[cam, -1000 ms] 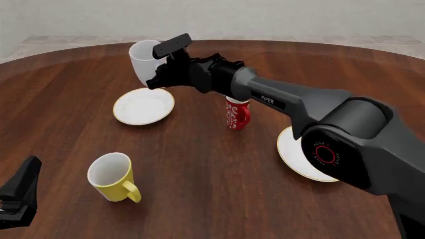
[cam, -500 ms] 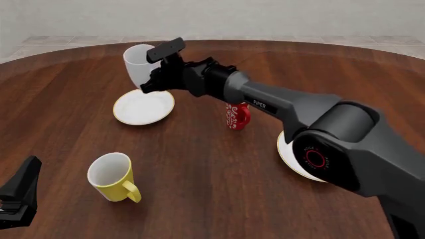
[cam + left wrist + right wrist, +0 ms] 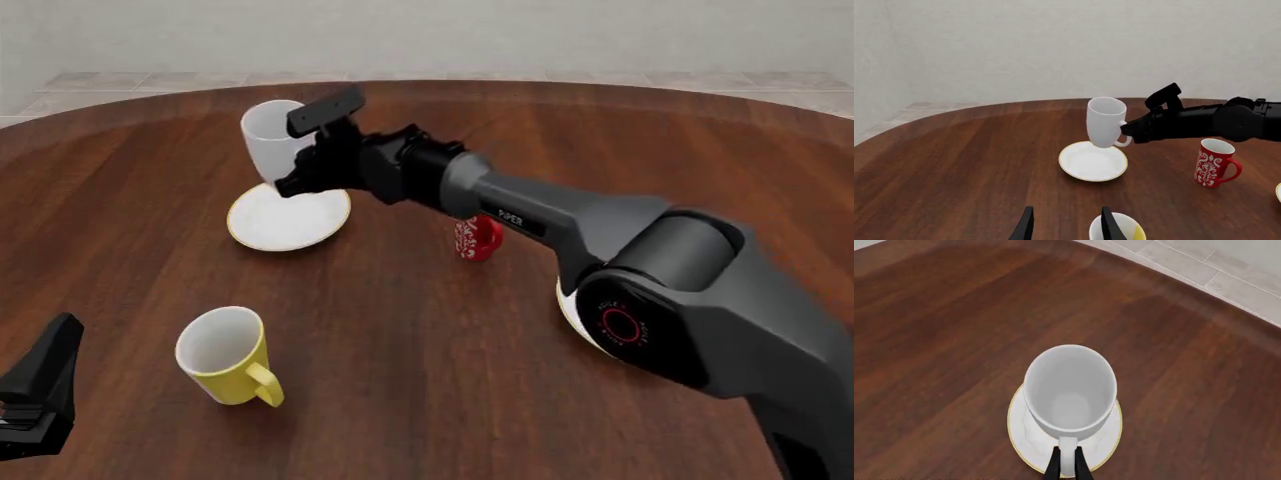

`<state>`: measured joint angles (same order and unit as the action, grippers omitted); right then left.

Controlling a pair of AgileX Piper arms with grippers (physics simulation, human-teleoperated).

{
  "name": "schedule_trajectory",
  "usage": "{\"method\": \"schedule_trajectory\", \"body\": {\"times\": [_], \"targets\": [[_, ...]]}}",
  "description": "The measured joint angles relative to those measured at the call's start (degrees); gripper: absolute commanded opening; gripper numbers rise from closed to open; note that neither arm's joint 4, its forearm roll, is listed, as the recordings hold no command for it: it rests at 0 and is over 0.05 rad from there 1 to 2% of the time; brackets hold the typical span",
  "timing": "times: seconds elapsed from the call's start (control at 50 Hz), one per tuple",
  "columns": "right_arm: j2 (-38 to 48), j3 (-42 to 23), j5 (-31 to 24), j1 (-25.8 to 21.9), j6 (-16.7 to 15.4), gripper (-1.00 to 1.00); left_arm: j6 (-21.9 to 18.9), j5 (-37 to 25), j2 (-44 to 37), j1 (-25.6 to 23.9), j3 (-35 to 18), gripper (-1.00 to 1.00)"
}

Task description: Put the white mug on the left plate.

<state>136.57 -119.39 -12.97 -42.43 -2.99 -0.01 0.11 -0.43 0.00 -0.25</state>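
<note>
The right tool (image 3: pixel 296 158) pinches the loop handle of the white mug (image 3: pixel 271 138) and holds the mug up in the air. The mug stands nearly straight, with its open top up and a small tilt. It hangs right over the left plate (image 3: pixel 287 220), close above it. In the left wrist view the bottom of the mug (image 3: pixel 1105 122) looks just over the back edge of the plate (image 3: pixel 1093 162), and I cannot tell if they touch. In the right wrist view, the two thin black fingers (image 3: pixel 1056 467) sit close together on the handle, and the mug (image 3: pixel 1069 392) covers much of the plate (image 3: pixel 1026 442) under it.

The left tool (image 3: pixel 1067 229) is high above the tabletop (image 3: pixel 134 200), near the yellow mug (image 3: pixel 230 356). Its two fingers are spread apart with nothing between them. In the front view only a dark part of it shows at the bottom left corner.

The red patterned cup (image 3: pixel 475 237) stands on the tabletop behind the long right arm (image 3: pixel 561 215), which hides part of it. It is well apart from the left plate. Another white plate (image 3: pixel 570 305) lies farther right, mostly hidden under the big joint of the arm. The yellow mug stands up by itself with its handle toward the front right.
</note>
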Motion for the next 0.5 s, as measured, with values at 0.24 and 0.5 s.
{"method": "schedule_trajectory", "body": {"times": [0.24,0.5], "targets": [[0.7,-0.3,0.0,-0.3,0.3,-1.00,0.0,0.0,0.0,0.0,0.0,1.00],[1.0,-0.1,0.3,-0.6,0.5,-1.00,0.0,0.0,0.0,0.0,0.0,1.00]]}}
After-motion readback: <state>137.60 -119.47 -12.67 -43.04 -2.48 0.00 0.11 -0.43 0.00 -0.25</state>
